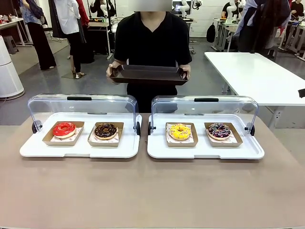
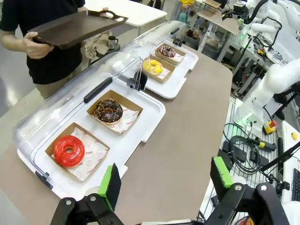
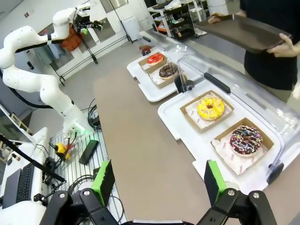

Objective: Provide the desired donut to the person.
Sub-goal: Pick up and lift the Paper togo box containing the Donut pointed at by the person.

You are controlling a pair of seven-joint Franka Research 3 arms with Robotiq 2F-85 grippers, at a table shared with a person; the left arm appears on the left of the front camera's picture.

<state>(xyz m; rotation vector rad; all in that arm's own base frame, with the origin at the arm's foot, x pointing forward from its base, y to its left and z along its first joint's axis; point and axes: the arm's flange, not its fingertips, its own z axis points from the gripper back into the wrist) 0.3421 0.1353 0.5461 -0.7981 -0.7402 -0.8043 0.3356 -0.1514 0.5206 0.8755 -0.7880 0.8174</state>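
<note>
Brown table [image 1: 152,191], busy lab behind. Red donut [image 1: 64,129] and chocolate donut [image 1: 106,130] sit toward 9 o'clock, yellow donut [image 1: 180,131] and sprinkled donut [image 1: 218,130] toward 3, all boxed. The person [image 1: 152,43] at 12 holds a bare dark tray [image 1: 149,74]. Left gripper [image 2: 165,177] and right gripper [image 3: 159,179] are spread and empty. Nothing delivered yet, and I cannot tell which donut is wanted.

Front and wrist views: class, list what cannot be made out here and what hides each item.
Desired donut: the person just holds a tray, pointing at nothing.
Print on the paper under the red donut, left wrist view: too small.
Person above the chest, right wrist view: cut by top edge.
</note>
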